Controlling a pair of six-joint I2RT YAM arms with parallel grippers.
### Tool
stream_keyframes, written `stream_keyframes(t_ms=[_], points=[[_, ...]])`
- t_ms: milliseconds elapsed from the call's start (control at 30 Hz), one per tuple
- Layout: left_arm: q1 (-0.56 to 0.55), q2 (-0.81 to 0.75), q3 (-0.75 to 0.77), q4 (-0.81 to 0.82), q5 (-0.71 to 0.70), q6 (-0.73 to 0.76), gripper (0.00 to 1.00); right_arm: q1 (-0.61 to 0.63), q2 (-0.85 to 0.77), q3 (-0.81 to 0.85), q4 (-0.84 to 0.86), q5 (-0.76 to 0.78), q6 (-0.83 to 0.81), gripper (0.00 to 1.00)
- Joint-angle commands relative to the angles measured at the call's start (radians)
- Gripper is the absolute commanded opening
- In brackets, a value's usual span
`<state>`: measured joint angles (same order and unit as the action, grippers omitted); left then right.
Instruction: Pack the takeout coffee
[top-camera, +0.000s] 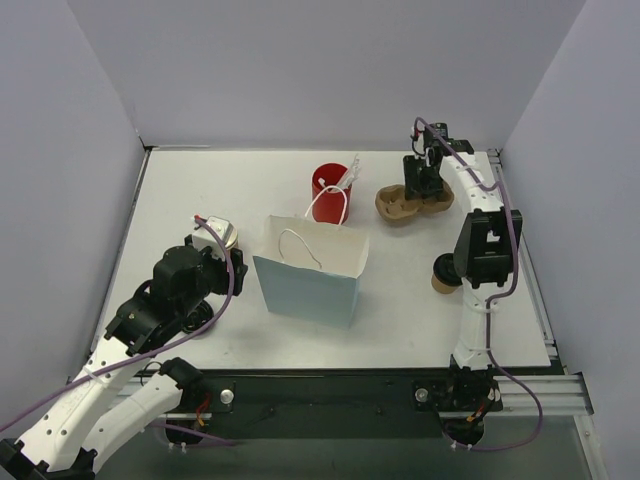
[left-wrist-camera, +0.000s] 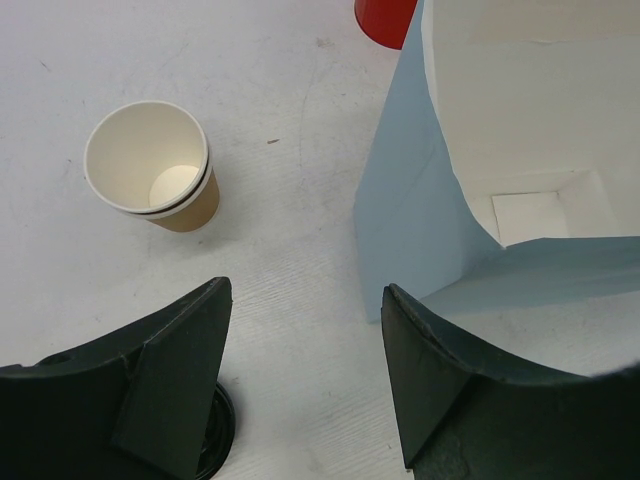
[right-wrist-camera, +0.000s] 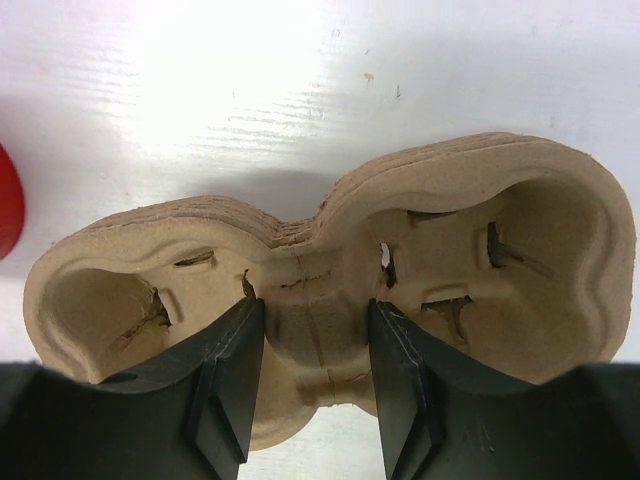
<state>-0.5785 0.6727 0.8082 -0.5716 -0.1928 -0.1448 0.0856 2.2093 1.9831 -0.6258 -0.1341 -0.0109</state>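
The takeout coffee (top-camera: 441, 272), a small brown cup with a black lid, stands at the right, partly hidden behind my right arm. At the back right lies a brown pulp cup carrier (right-wrist-camera: 330, 270) (top-camera: 398, 208). My right gripper (right-wrist-camera: 310, 305) (top-camera: 420, 188) reaches down on it, fingers pressed on either side of the ridge between its two wells. My left gripper (left-wrist-camera: 305, 290) (top-camera: 230, 264) hangs open over bare table, with nothing between its fingers, left of the pale blue paper bag (left-wrist-camera: 430, 190) (top-camera: 310, 272). The bag stands open with its white inside showing.
A lidless paper cup (left-wrist-camera: 150, 165) (top-camera: 222, 236) with a cream inside stands left of the bag. A red cup (top-camera: 330, 190) (left-wrist-camera: 385, 15) with white stirrers is behind the bag. A black round lid-like thing (left-wrist-camera: 218, 430) lies under my left finger. Grey walls enclose the table.
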Motion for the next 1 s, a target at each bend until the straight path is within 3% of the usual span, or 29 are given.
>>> stream_keyframes(t_ms=[0,300,567,733,967], points=[[0.008,-0.002,0.003,0.053,0.015,0.002,0.71,-0.007,-0.111,0.042,-0.023,0.054,0.051,0.36],[0.009,0.005,0.005,0.053,0.021,0.001,0.71,-0.007,-0.077,0.026,-0.063,0.099,0.069,0.4],[0.016,0.005,0.006,0.055,0.024,0.001,0.71,-0.017,-0.12,0.007,-0.078,0.057,0.183,0.41],[0.017,0.004,0.005,0.056,0.029,-0.001,0.71,-0.004,-0.065,0.002,-0.08,0.08,0.164,0.44],[0.019,0.007,0.006,0.056,0.032,0.001,0.71,0.019,-0.108,0.019,-0.081,0.122,0.155,0.44]])
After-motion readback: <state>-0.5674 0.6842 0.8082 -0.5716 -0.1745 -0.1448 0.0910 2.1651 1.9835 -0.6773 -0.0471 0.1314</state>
